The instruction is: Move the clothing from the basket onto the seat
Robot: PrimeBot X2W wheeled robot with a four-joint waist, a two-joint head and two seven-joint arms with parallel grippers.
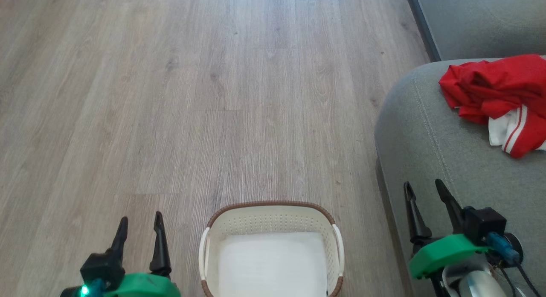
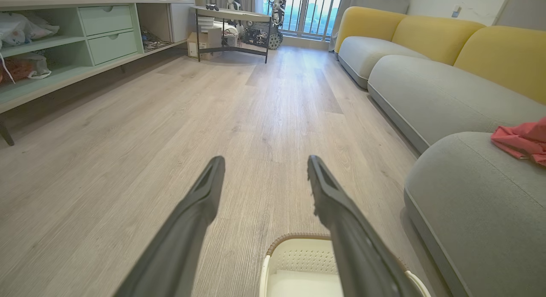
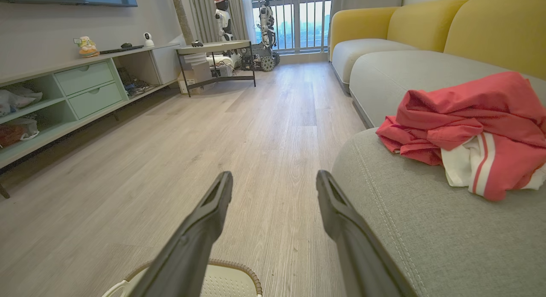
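Left gripper (image 1: 141,217) spread and empty just left of the empty basket (image 1: 273,205), right gripper (image 1: 423,182) spread over the near edge of the seat (image 1: 426,130), where the clothing (image 1: 495,88) lies heaped at far right, likely light, limp, best pinched at a raised fold, long axis slanting far-left to near-right, striped end nearest

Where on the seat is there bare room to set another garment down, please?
The seat is bare along its rounded front edge, between the clothing and the open right gripper. The basket has a bare white base, and the floor beyond it is open. Only the seat's far end is crowded, under the clothing.
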